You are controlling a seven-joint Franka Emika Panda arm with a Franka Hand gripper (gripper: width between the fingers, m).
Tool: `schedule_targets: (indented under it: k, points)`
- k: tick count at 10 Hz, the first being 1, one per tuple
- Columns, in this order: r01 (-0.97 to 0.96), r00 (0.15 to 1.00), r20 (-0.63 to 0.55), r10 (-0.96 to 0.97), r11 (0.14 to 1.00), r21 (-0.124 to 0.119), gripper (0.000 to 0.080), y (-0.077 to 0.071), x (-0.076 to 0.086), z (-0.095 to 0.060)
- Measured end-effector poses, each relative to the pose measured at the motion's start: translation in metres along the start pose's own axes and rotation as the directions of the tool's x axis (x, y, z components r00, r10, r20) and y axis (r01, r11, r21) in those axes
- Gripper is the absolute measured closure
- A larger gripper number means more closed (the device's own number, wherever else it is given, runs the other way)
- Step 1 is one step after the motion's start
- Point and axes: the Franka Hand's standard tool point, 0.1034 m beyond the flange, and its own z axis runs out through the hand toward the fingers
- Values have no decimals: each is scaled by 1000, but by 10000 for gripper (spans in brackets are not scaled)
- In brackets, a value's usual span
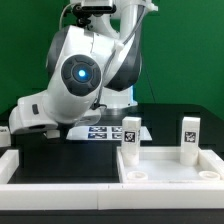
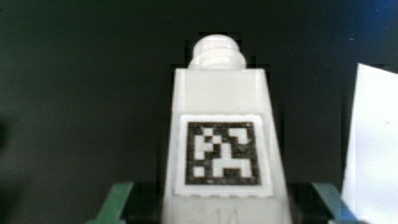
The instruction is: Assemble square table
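Note:
In the wrist view a chunky white table leg fills the middle, with its black-and-white tag facing the camera and its threaded stub pointing away. My gripper straddles the leg's near end and is shut on it, one green finger on each side. In the exterior view the square table top lies at the right with its raised rim up. Two more legs stand upright on it. There the arm reaches down toward the left edge, and its gripper and the held leg are mostly hidden.
The marker board lies on the black table behind the table top. Low white border rails run along the exterior view's left side and front. A white edge shows beside the held leg in the wrist view.

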Motion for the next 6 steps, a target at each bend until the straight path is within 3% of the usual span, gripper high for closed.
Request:
schedule_targets:
  k: [1,3,4,6]
  points:
    - [44,999,-9,-44,999,-9,508,-6,-10,-26]
    - [62,996,-64,-62,998,-2,507,-11,-39,-77]
    - [57,996,-72,-57,998,0,507,-10,-45,-84]
    - [78,977,-197,-80,997,-15,507,-6,-34,-86]
